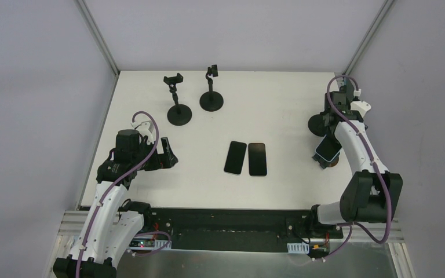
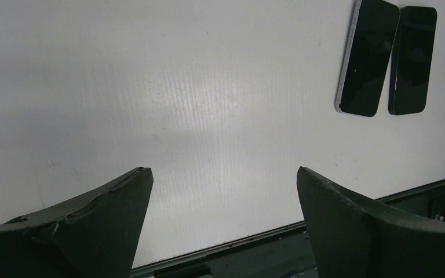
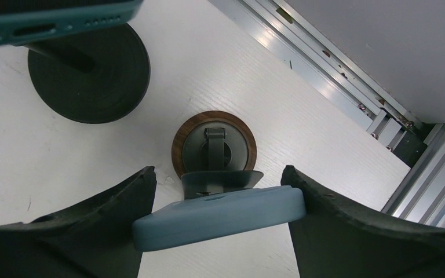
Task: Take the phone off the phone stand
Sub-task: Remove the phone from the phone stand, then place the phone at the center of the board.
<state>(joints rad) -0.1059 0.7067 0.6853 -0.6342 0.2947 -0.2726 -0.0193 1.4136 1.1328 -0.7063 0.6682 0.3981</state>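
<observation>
A phone in a light blue case (image 3: pixel 220 214) leans on a small phone stand with a round wooden-rimmed base (image 3: pixel 214 145) at the table's right side. My right gripper (image 3: pixel 219 174) comes down over it, and its two fingers press on the two side edges of the phone. In the top view the same phone (image 1: pixel 328 149) shows just under the right wrist, with the stand (image 1: pixel 324 163) below it. My left gripper (image 1: pixel 165 155) hovers open and empty over bare table at the left (image 2: pixel 224 174).
Two dark phones (image 1: pixel 236 157) (image 1: pixel 257 158) lie flat side by side mid-table. Two empty black stands (image 1: pixel 179 101) (image 1: pixel 211 90) are at the back. A teal-edged phone (image 3: pixel 52 23) on a black round-based stand (image 3: pixel 90 75) is close beside my right gripper. The aluminium frame rail (image 3: pixel 324 75) runs along the right edge.
</observation>
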